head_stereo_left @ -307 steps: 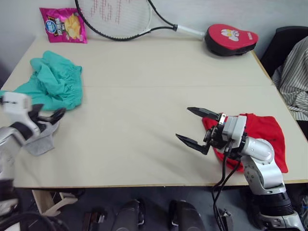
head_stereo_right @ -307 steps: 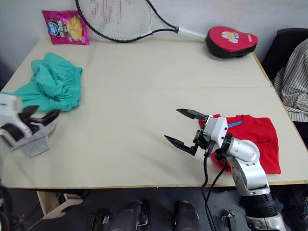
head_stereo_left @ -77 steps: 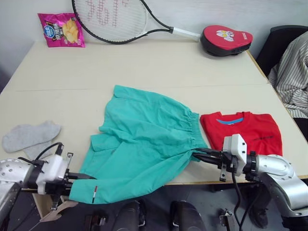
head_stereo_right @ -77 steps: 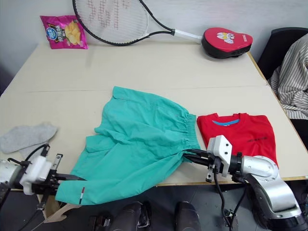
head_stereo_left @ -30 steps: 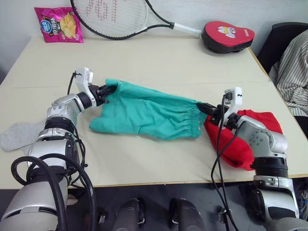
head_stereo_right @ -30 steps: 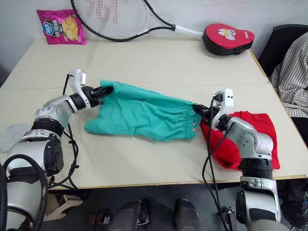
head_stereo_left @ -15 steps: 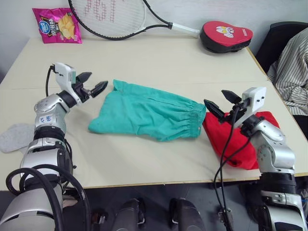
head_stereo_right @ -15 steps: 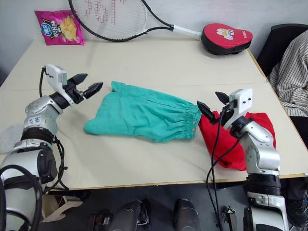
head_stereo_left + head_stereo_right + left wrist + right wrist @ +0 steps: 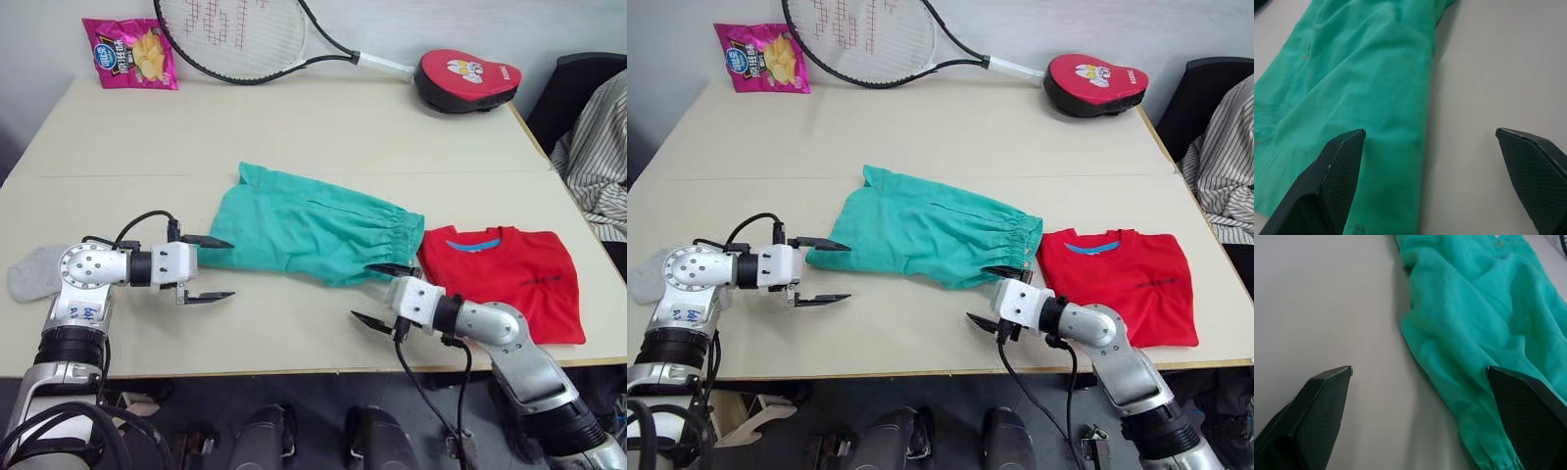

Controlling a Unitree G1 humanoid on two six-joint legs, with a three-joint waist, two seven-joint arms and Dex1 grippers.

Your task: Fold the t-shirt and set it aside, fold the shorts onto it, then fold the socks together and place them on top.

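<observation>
Shorts (image 9: 312,235) lie folded once mid-table, waistband end just beside the folded t-shirt (image 9: 509,284), not on it yet. Left gripper (image 9: 209,268) and right gripper (image 9: 380,293) sit low at the near hem, 1 per end, both spread wide and holding nothing, likely lined up to pinch that edge for fold 2. Socks (image 9: 34,271) wait at far left.

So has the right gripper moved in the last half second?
Yes. The right gripper has dropped from above the red t-shirt toward the table's near edge, now open at the teal shorts' near waistband corner.
</observation>
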